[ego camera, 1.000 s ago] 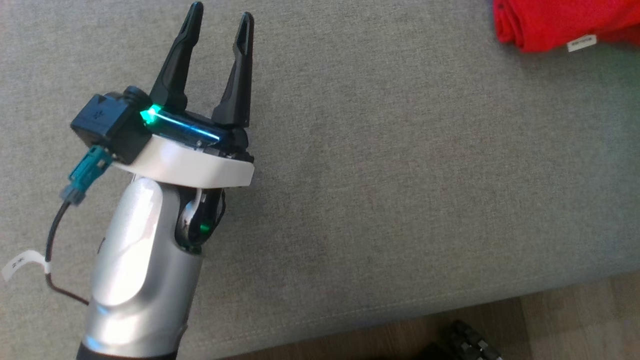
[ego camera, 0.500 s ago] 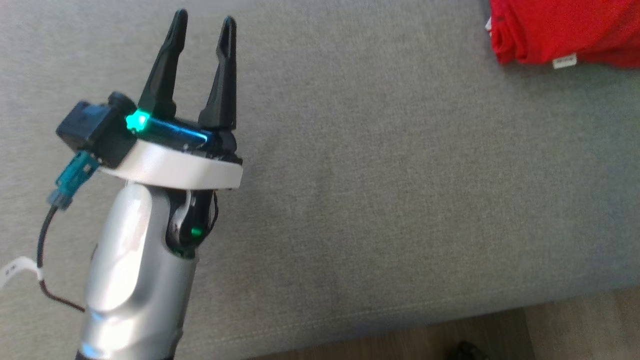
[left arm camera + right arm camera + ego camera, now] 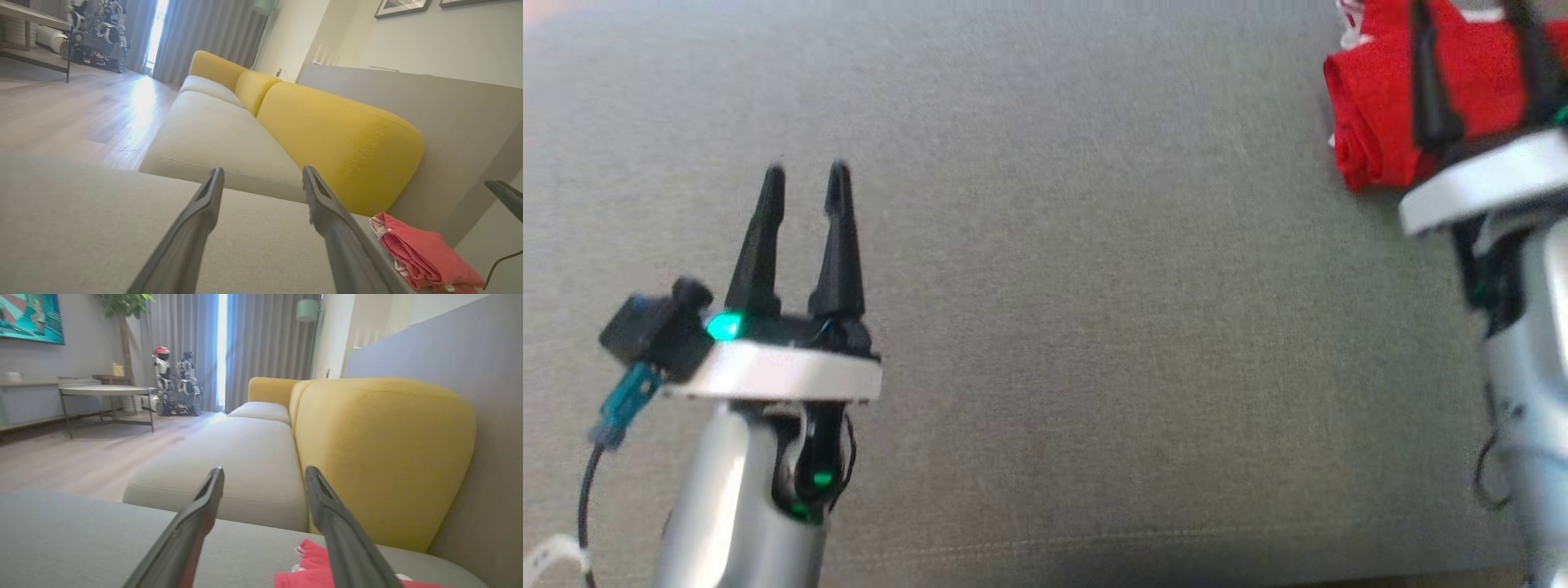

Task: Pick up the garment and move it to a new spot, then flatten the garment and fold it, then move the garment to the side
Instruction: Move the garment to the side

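Red garment: folded bundle, far right corner of grey seat. Soft, light, limp; pinch thick rolled edge, all layers. Over it, right gripper wide, empty, seemingly not touching; left gripper wide, empty.

Soft red cloth garment; matt, coarse-woven grey cushion
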### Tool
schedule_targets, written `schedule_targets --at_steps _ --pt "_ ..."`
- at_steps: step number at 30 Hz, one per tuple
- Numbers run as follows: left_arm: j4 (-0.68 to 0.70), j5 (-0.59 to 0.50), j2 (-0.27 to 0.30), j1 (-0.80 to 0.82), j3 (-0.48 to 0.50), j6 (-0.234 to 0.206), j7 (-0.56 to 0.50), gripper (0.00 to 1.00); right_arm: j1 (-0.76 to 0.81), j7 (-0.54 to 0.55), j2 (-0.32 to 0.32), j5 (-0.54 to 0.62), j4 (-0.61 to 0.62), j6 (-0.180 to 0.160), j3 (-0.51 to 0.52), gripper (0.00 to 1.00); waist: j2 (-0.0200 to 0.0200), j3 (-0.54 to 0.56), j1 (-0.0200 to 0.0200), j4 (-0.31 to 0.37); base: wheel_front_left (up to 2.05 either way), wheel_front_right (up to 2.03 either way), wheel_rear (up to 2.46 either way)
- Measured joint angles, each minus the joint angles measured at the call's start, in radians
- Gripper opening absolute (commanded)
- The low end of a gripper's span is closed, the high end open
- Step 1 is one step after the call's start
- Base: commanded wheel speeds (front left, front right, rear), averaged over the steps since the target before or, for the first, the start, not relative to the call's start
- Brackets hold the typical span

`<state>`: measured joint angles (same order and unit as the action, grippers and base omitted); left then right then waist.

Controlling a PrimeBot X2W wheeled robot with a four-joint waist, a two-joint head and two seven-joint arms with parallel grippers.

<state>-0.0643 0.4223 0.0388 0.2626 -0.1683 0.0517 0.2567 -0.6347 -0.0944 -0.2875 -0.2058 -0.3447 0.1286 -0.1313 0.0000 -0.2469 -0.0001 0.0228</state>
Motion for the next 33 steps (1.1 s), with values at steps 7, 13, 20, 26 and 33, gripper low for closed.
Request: schedule_targets --at_steps 7,13,20,26,33 --pt "-0.015 0.006 0.001 -0.124 0.02 -0.044 0.0 1.0 0.24 -0.084 0.085 -0.048 0.03 0.0 0.046 1.0 0.0 0.084 0.0 -0.036 0.0 0.0 0.0" --pt "-0.004 0.014 0.002 -0.142 0.025 -0.046 0.0 1.0 0.323 -0.114 0.105 0.007 0.041 0.0 0.045 1.0 0.0 0.115 0.0 -0.04 0.0 0.0 0.0" --pt "-0.015 0.047 0.001 -0.179 0.029 -0.058 0.0 1.0 0.384 -0.145 0.166 0.053 0.041 0.0 0.083 1.0 0.0 0.135 0.0 -0.034 0.0 0.0 0.0" --pt "-0.018 0.01 0.002 -0.189 0.041 -0.06 0.0 1.0 0.437 -0.153 0.186 0.076 0.04 0.0 0.112 1.0 0.0 0.147 0.0 -0.026 0.0 0.0 0.0" --pt "-0.023 0.037 0.002 -0.199 0.038 -0.05 0.0 1.0 0.439 -0.154 0.209 0.087 0.046 0.0 0.112 1.0 0.0 0.152 0.0 -0.021 0.0 0.0 0.0"
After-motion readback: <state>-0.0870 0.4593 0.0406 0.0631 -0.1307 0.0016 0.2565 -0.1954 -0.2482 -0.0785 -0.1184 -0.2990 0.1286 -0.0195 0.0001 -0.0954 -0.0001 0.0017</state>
